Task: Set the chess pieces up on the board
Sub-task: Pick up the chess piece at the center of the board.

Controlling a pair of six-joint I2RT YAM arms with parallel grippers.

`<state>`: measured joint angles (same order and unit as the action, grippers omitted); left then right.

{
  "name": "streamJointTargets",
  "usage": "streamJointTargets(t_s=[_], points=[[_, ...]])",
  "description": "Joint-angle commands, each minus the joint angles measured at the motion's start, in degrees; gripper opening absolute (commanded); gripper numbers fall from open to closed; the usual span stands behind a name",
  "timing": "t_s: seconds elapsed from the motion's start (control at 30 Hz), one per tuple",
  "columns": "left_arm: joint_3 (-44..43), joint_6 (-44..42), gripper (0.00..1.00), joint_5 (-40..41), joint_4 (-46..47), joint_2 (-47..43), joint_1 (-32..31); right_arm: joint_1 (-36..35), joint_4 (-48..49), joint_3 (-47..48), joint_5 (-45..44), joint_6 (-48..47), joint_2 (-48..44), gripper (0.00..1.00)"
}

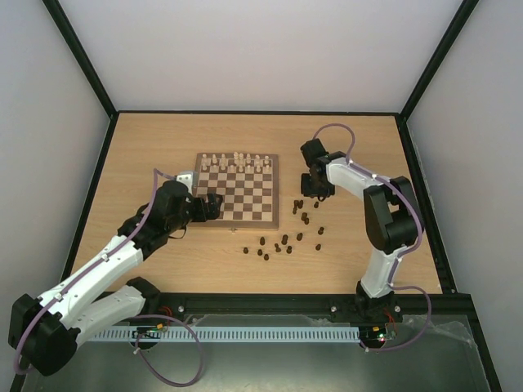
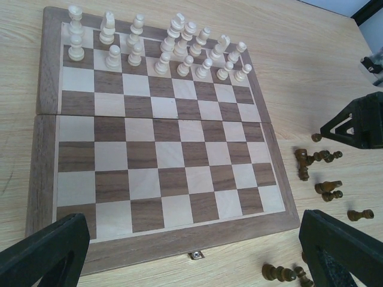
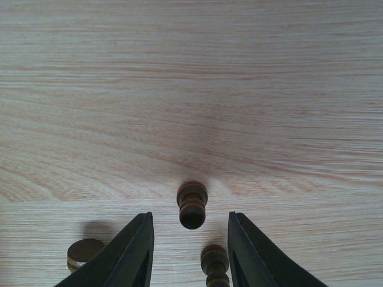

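Chess pieces [image 1: 284,238] beside board [image 1: 245,200] (loosely scattered)

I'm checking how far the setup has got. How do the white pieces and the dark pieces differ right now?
Colour: the white pieces are cream, the dark pieces deep brown. Place: the white pieces fill two rows at the far end of the board; the dark pieces are scattered on the table to its right and in front of its near edge. Pose: the white pieces stand upright; several dark pieces lie toppled. Both sets are small turned wood.
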<state>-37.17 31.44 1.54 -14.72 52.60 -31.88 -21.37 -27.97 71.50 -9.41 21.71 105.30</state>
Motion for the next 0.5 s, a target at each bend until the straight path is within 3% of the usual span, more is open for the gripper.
streamJointTargets(t_s=[0.0, 0.33, 0.47], points=[[0.23, -0.10, 0.99, 0.91, -0.14, -0.32, -0.28, 0.09, -1.00, -0.27, 1.37, -0.86, 1.93, 0.35], [0.24, -0.12, 0.99, 0.88, -0.13, -0.13, -0.24, 0.49, -0.82, 0.42, 0.85, -0.71, 3.31, 0.22], [0.51, -0.05, 0.99, 0.96, 0.28, -0.24, -0.27, 0.62, -1.03, 0.83, 0.28, -0.71, 3.44, 0.21]])
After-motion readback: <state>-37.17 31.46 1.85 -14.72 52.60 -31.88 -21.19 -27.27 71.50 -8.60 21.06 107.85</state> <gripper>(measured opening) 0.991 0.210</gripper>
